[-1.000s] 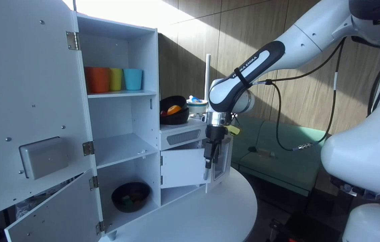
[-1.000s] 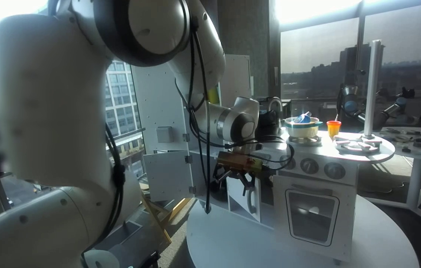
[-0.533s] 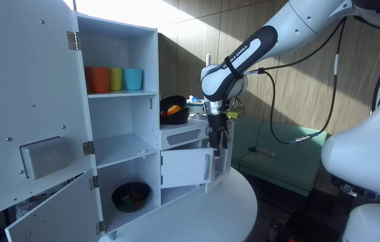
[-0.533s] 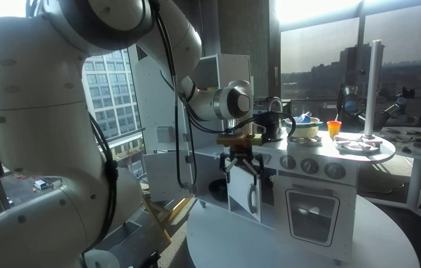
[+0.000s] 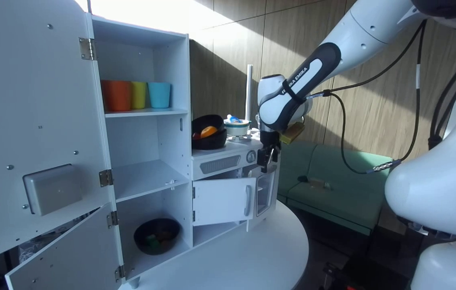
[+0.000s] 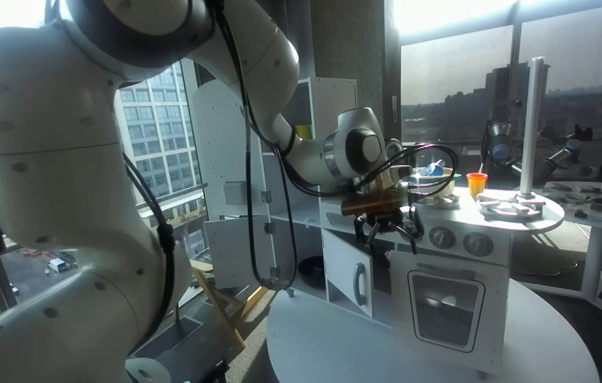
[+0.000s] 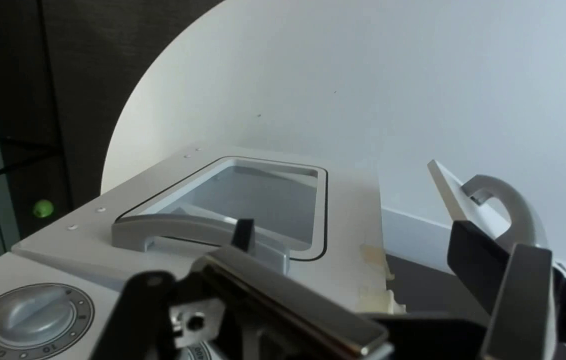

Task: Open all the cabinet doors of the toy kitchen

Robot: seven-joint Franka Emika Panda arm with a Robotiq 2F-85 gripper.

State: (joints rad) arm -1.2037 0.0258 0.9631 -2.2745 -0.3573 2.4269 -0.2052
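The toy kitchen (image 5: 175, 72) stands on a round table. The tall fridge door (image 5: 38, 100) and the lower fridge door (image 5: 75, 257) stand wide open. The small middle door (image 5: 220, 201), with a grey handle, stands partly open; it also shows in an exterior view (image 6: 346, 268) and at the right of the wrist view (image 7: 448, 195). The windowed oven door (image 6: 402, 298) is closed, its grey handle (image 7: 173, 227) near its top edge. My gripper (image 6: 392, 247) is open and empty, fingers spread, in front of the stove knobs above the oven door. In the wrist view, one finger overlaps the handle; contact cannot be told.
A stove knob (image 7: 33, 315) is close to the gripper. The counter holds black bowls (image 5: 210, 137) with fruit, a pot (image 6: 431, 183) and an orange cup (image 6: 476, 183). Cups (image 5: 117, 95) stand on a fridge shelf. The round table's edge (image 5: 307, 245) curves around the kitchen.
My gripper has risen from in front of the small middle door's handle, moved across toward the oven and tilted. The doors look unchanged.
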